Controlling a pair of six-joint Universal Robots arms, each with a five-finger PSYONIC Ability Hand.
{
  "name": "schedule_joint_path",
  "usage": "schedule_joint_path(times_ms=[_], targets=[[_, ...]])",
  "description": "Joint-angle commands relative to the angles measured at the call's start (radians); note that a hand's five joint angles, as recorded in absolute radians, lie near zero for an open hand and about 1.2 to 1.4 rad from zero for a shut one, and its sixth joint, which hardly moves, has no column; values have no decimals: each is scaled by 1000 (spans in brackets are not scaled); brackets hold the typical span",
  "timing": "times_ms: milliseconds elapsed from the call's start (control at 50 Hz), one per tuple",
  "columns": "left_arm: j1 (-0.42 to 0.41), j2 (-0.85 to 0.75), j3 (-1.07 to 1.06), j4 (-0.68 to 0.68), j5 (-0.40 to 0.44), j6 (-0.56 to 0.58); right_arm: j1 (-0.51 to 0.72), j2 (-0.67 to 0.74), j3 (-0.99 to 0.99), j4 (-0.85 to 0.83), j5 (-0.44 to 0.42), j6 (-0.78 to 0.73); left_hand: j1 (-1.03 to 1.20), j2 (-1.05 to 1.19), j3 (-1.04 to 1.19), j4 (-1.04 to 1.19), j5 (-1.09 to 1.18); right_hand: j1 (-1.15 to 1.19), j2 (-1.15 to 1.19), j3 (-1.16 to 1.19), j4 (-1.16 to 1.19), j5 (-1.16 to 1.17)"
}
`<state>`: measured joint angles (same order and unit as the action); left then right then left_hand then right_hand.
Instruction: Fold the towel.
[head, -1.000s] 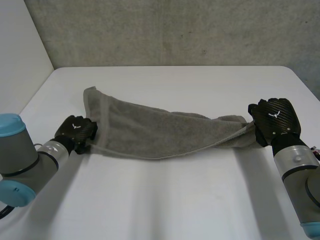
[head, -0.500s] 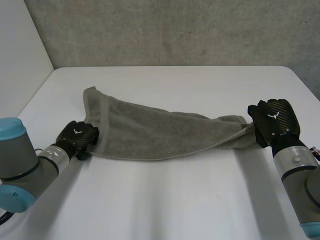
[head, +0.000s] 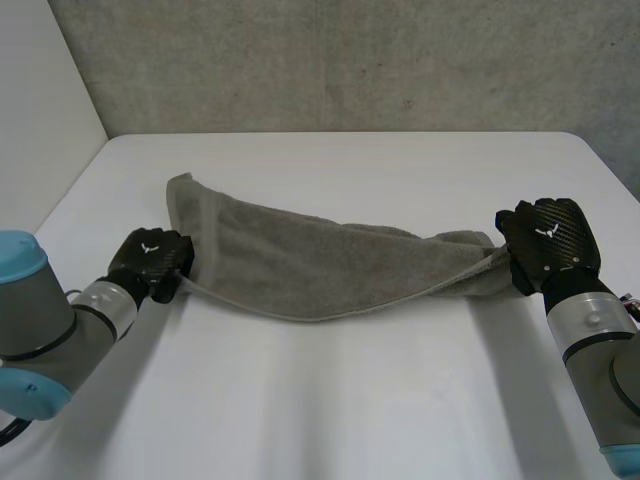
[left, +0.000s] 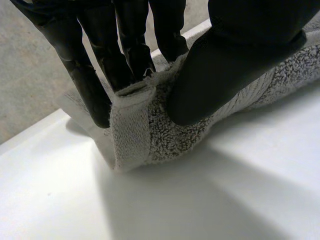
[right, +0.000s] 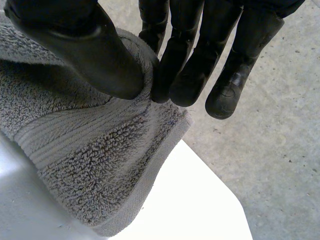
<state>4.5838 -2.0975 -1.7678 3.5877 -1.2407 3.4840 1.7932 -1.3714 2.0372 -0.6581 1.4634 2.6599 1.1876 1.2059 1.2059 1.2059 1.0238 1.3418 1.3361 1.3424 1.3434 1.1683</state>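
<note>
Slightly higher: left robot hand (head: 150, 262), towel corner (head: 200, 281).

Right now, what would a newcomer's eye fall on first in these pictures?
A grey towel stretches across the white table, bunched and twisted towards one end. The left hand pinches one near corner, and the right hand pinches the bunched end, thumb against fingers.

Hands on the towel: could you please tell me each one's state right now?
Left hand: shut on the grey towel, pinching its left end.
Right hand: shut on the towel, pinching its right end.
</note>
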Motion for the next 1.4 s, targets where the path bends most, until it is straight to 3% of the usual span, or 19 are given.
schedule_joint_path(times_ms=[20, 320, 360, 380, 400, 540, 700, 840, 980, 1080, 1160, 1300, 1400], targets=[[0, -22, -2, -7, 1, 6, 0, 0, 0, 0, 0, 0, -306, -324, -324, -324, -317, 54, 60, 54, 53, 53], [0, -33, -1, -7, 0, 6, 0, -1, 0, 2, 0, 0, -287, -305, -305, -305, -298, 54, 60, 54, 53, 53], [0, -36, -1, -7, 0, 7, 0, -1, 0, 2, 0, 0, -152, -170, -170, -170, -163, 54, 60, 54, 53, 53], [0, -36, 1, -7, 0, 7, 0, -1, 0, 2, 0, 0, 121, 103, 103, 103, 110, 54, 60, 54, 53, 53], [0, -35, 2, -6, 0, 6, 0, -3, 0, 2, 0, 0, 208, 189, 189, 189, 197, 54, 60, 54, 53, 53], [0, 59, 13, -15, -13, 17, -2, -24, -12, 8, 6, -2, 209, 190, 190, 190, 198, 54, 60, 54, 53, 53], [6, 332, -9, -67, -34, -37, -14, -193, -146, 262, 6, -2, 209, 190, 190, 190, 198, 54, 60, 54, 53, 53], [18, 649, -12, -162, -55, -158, -28, -317, -417, 659, -2, -14, 209, 190, 190, 190, 198, 54, 60, 54, 53, 53], [15, 737, -7, -233, -52, -190, -25, -322, -624, 922, -28, -106, 209, 190, 190, 190, 198, 54, 60, 54, 53, 53], [9, 711, -9, -276, -51, -180, -31, -293, -672, 1071, -81, -235, 209, 190, 190, 190, 198, 54, 60, 54, 53, 53], [10, 543, 1, -293, -55, -139, -32, -126, -672, 1147, -92, -353, 209, 190, 190, 190, 198, 54, 60, 54, 53, 53], [-12, 279, 140, -297, -86, -53, -17, 64, -709, 1144, -63, -440, 209, 190, 190, 190, 198, 54, 60, 54, 53, 53], [-71, 137, 389, -307, -149, -42, 25, 195, -923, 1085, -2, -442, 209, 190, 190, 190, 198, 54, 60, 54, 53, 53]])
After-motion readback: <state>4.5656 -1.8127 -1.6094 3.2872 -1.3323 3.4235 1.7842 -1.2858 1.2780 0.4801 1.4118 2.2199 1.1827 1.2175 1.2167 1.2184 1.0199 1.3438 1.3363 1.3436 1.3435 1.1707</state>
